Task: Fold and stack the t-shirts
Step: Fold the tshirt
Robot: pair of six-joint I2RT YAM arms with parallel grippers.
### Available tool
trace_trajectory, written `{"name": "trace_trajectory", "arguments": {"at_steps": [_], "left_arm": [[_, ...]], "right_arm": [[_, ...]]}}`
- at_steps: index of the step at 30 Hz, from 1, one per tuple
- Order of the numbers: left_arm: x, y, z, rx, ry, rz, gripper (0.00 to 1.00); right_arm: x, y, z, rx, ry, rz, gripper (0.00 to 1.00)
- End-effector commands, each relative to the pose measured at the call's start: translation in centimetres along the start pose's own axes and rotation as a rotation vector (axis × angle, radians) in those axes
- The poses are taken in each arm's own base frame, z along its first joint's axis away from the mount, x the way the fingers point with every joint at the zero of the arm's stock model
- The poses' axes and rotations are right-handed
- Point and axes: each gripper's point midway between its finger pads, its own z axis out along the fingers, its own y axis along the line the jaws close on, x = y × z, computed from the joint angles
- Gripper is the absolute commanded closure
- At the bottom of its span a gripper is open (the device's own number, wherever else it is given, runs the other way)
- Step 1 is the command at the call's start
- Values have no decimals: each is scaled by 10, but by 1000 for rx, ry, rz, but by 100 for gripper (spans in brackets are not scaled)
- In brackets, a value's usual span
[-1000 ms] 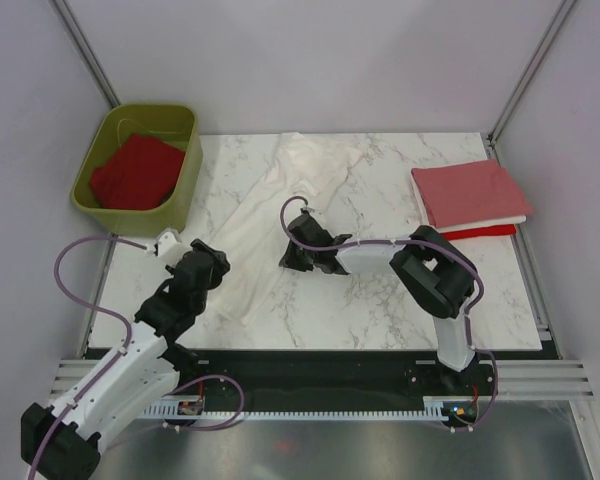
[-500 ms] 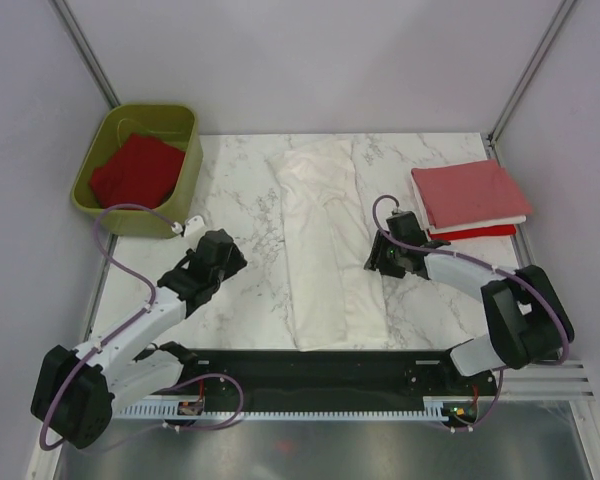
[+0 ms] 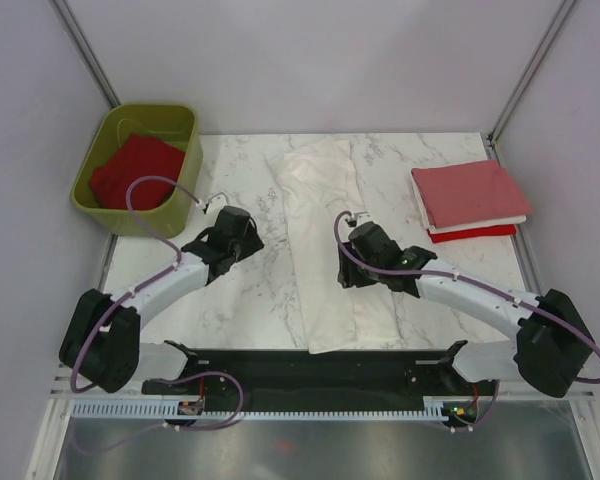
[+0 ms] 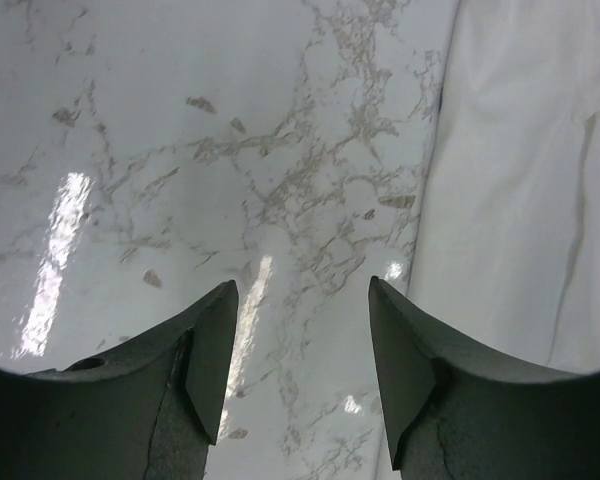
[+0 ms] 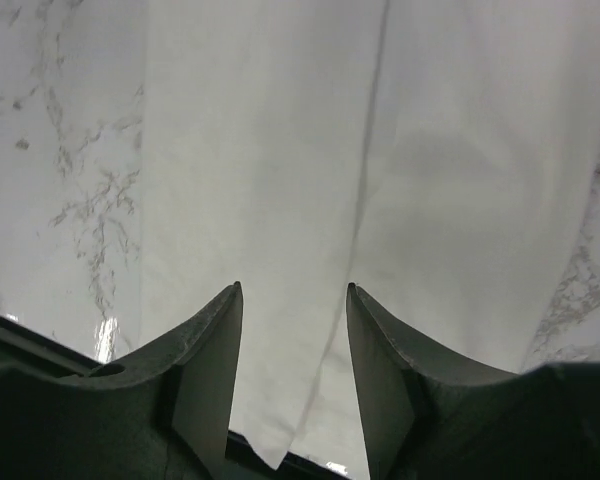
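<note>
Top external view: I see the white t-shirt (image 3: 325, 200) lying flat at the middle of the marble worktop (image 3: 245, 295), folded lengthwise into a long strip that runs from the far edge to the near edge. A seam or fold line runs along its length.

The left gripper (image 3: 245, 235) hangs low over bare worktop just to the left of the strip. On the left wrist view, its fingers (image 4: 215, 340) are spread, nothing lies between them, and the edge of the white t-shirt (image 4: 520, 180) shows at the right.

The right gripper (image 3: 348, 268) sits over the right half of the strip. On the right wrist view, this gripper (image 5: 293, 300) has its jaws apart above the white t-shirt (image 5: 280, 130), with no cloth pinched. I cannot tell whether the fingertips touch the fabric.

At the right edge of the worktop there is a stack of folded garments. The salmon pink t-shirt (image 3: 468, 190) is on top, a thin pale layer (image 3: 480, 224), probably white, lies under it, and a red t-shirt (image 3: 475, 232) is at the bottom.

At the far left, the olive-green tub (image 3: 190, 160) holds a crumpled red t-shirt (image 3: 135, 172).
</note>
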Motion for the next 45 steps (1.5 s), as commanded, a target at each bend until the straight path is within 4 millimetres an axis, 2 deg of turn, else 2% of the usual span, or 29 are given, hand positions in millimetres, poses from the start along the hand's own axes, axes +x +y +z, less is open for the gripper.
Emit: {"name": "trace_trajectory", "arguments": {"at_steps": [1,2,3,5,6,7,8,9,10,12,13,14,15,19,21,23,26,29,30,35,45], "left_arm": [[-43,-39,14,67,-48,-25,38],[-38,-37,28,44,-19,-21,38],[-39,-43,33,62,-1,-21,38],[-46,-47,51,56,18,-30,39],[-49,-52,57,69,18,-29,39],[-48,-55,62,76,32,-30,40],[-57,-62,66,91,24,-39,40],[-52,-61,78,79,48,-34,40],[-61,-70,81,100,43,-40,40],[-56,-69,96,91,70,-40,40],[-64,-74,99,110,68,-50,40],[-64,-76,104,116,78,-55,40],[-59,-76,111,125,104,-61,40],[-70,-79,127,147,109,-91,40],[-74,-82,130,165,104,-103,40],[-74,-84,131,188,116,-115,40],[-77,-86,133,205,120,-110,40],[-77,-84,139,197,124,-112,40],[-81,-87,141,206,122,-116,40],[-75,-86,161,219,166,-153,40],[-86,-94,194,281,117,-219,37]], "right_arm": [[11,15,-17,19,-20,-86,46],[19,20,-17,10,-12,-97,46],[32,35,-20,-24,2,-127,46],[51,48,-18,-44,41,-156,46],[66,62,-21,-71,58,-197,46],[73,67,-22,-72,60,-207,45],[79,70,-20,-56,50,-190,44],[90,80,-22,-77,51,-210,44],[95,83,-21,-78,53,-213,43],[104,90,-20,-76,32,-216,43],[111,89,-15,-59,40,-231,42],[113,93,-13,-63,40,-239,41],[119,97,-11,-65,49,-256,42],[142,103,11,-13,91,-335,41],[143,111,16,-10,90,-361,41],[146,110,24,17,99,-379,42],[150,107,27,36,108,-395,51],[154,105,21,31,111,-403,65],[152,107,16,19,104,-397,74],[162,103,0,-20,134,-415,95],[166,102,-25,-97,128,-373,100]]}}
